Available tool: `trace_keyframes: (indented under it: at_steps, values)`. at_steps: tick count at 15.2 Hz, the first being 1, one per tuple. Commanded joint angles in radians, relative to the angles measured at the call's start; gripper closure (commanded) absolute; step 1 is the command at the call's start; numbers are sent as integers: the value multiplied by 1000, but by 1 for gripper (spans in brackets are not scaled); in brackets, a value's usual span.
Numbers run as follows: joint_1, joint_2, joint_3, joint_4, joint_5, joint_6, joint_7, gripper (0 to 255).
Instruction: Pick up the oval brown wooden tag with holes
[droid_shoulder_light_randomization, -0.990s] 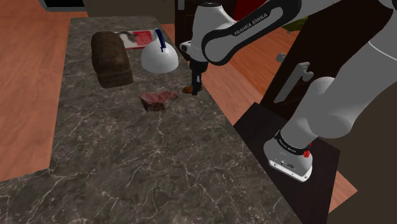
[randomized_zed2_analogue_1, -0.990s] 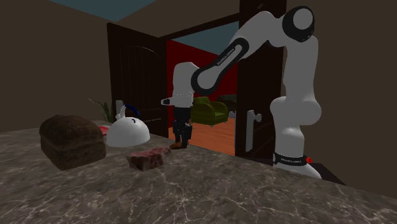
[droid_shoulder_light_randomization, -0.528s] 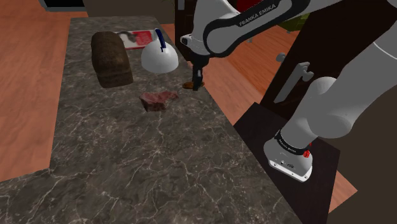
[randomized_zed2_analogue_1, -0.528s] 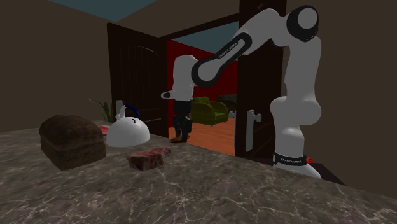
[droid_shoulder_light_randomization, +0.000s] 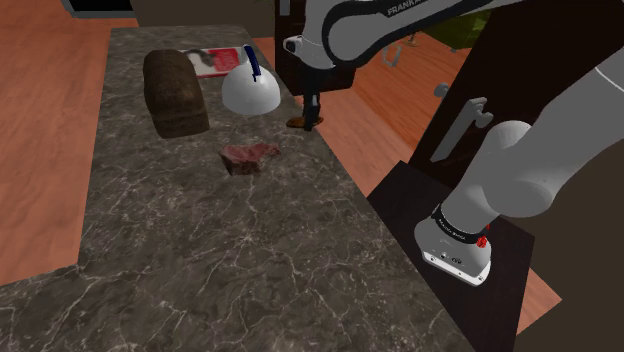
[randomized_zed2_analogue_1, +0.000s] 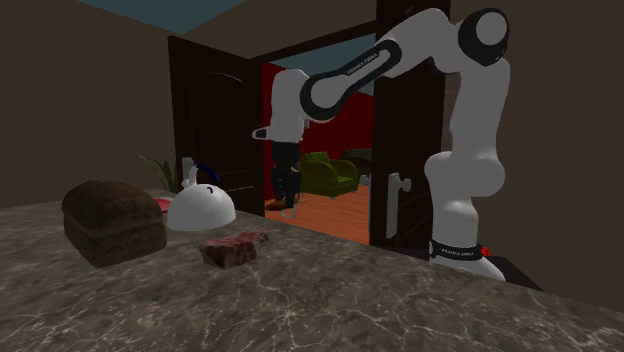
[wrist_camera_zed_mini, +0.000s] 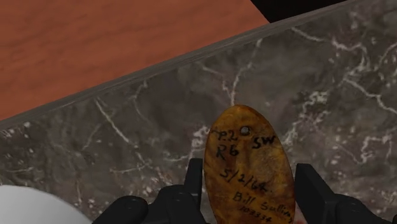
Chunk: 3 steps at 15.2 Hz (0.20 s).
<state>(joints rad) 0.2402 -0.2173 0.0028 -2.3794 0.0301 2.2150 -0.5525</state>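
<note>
The gripper (wrist_camera_zed_mini: 251, 173) is clamped on the tag (wrist_camera_zed_mini: 249, 159), which stands lengthwise between the fingers (wrist_camera_zed_mini: 310, 186), above the counter (wrist_camera_zed_mini: 343, 70) near its edge. The tag's lower end is cut off. In the shoulder view it is perhaps the brown speck at the fingertips, too small to tell.

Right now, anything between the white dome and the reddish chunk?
No. The shoulder view shows bare marble counter between white dome and reddish chunk. The gripper, shut on the oval tag, is beside the dome, not between.
</note>
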Motion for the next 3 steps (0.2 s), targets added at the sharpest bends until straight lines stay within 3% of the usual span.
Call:
trace_keyframes:
  at_steps: [1,3]
  values:
    - [0,-11,0,17,-1,-29,1,255]
    - [0,-12,0,18,-1,-31,1,255]
